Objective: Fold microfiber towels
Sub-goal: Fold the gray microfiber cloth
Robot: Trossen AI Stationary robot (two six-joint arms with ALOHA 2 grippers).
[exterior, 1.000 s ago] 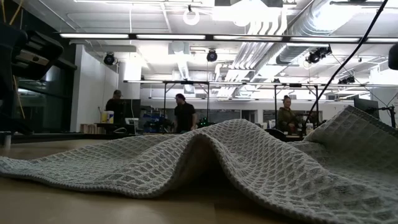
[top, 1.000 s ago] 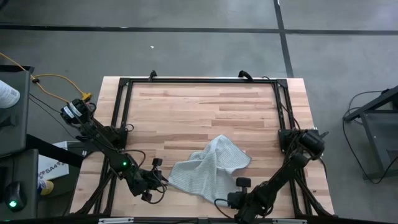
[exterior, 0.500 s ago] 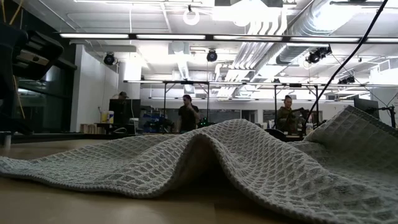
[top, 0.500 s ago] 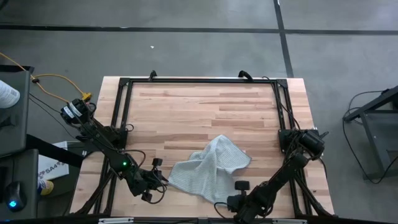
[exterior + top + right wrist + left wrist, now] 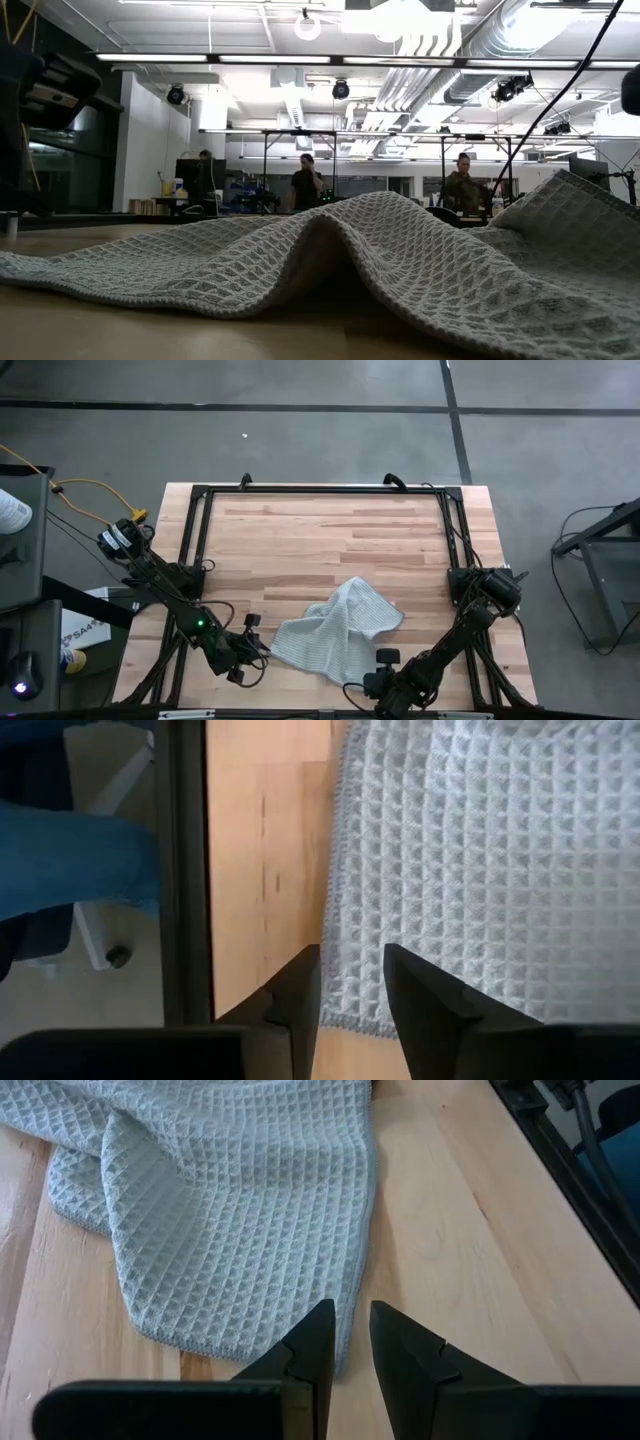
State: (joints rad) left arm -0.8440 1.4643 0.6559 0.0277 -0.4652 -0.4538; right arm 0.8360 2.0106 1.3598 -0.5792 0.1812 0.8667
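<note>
Microfiber towel (image 5: 335, 630), pale grey-blue with a ribbed grid weave, lies crumpled on the near half of the wooden tabletop (image 5: 320, 540), between the two arms and closer to the front edge than the back. It is not flat: in the low view the cloth (image 5: 330, 260) humps up in a rounded fold at the middle and rises again toward one side. The left end effector (image 5: 348, 1342) sits low at the towel's left front edge, its two dark fingers parted by a narrow gap with the hemmed border just ahead of the tips; nothing is caught between them. From overhead it (image 5: 243, 652) appears just beside the cloth. The right end effector (image 5: 352, 982) hovers at the towel's near right border, released, its fingers spread with the hem lying under the gap and no cloth pinched. Overhead it (image 5: 383, 672) is at the front edge of the tabletop. A black frame (image 5: 320, 490) runs around the work area.
</note>
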